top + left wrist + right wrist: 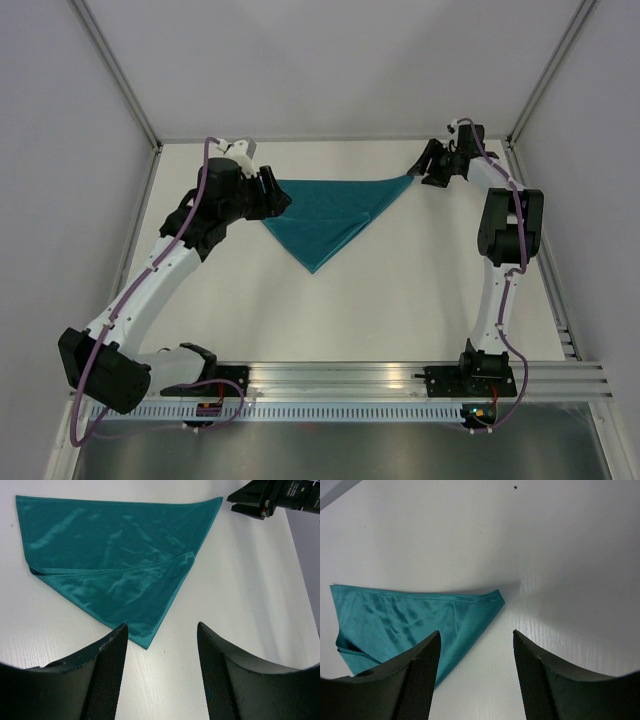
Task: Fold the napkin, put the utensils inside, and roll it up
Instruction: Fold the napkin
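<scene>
The napkin (325, 215) is lying folded into a triangle on the tabletop (400, 300). Its long edge is running from the left claw (278, 200) to the right claw (416, 172) (both partly open, gripping nothing), each sitting just beside a corner.

light: bright, even | shadows: faint — soft-edged | glare: sheen on napkin (115, 545) | focus: sharp

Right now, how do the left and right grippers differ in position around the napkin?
The left gripper sits over the left corner of the napkin, the front corner showing between its fingers; the right gripper sits just beyond the right corner, clear of the cloth. The left arm reaches diagonally across the table; the right arm runs nearly straight out. Both are open and empty.
</scene>
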Robot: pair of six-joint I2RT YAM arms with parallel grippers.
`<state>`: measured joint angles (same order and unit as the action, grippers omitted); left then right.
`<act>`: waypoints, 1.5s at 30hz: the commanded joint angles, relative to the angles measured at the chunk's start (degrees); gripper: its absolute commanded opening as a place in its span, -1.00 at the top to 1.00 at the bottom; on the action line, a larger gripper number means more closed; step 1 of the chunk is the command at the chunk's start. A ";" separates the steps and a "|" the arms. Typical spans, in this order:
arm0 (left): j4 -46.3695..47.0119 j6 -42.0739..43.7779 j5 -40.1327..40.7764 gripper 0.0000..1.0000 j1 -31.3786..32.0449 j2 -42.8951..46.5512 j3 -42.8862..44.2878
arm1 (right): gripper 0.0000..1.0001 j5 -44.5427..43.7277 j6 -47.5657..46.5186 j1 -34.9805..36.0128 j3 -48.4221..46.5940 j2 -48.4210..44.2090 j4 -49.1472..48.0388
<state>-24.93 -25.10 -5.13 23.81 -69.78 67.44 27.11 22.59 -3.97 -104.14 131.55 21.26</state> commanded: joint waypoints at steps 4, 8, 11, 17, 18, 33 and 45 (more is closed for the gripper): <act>2.43 -2.06 -1.38 -0.25 0.01 0.34 -0.82 | -0.31 3.47 9.75 -0.16 1.74 1.87 -2.97; 2.25 -1.97 -1.03 -0.25 0.01 0.87 -0.99 | -0.30 4.44 12.03 -0.16 2.27 3.28 -4.46; 2.17 -1.97 -1.11 -0.25 0.01 0.87 -1.17 | -0.27 4.44 13.61 -0.16 2.54 3.80 -5.96; 2.08 -2.14 -0.85 -0.25 -0.08 1.14 -1.52 | -0.18 4.79 15.73 0.19 2.36 5.04 -7.98; 1.99 -2.14 -0.94 -0.25 0.00 1.14 -1.52 | -0.16 4.88 15.91 0.19 2.36 5.21 -8.25; 1.37 -1.88 -0.24 -0.25 0.00 1.40 -1.87 | 0.71 2.60 13.98 2.47 4.20 4.16 -12.28; 1.20 -1.70 1.43 -0.25 -0.52 2.28 -2.22 | 0.96 -4.52 -5.42 10.11 23.26 -17.45 -25.12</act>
<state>-24.71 -25.12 -4.58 23.77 -69.56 65.25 24.58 25.36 3.05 -83.50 121.51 2.94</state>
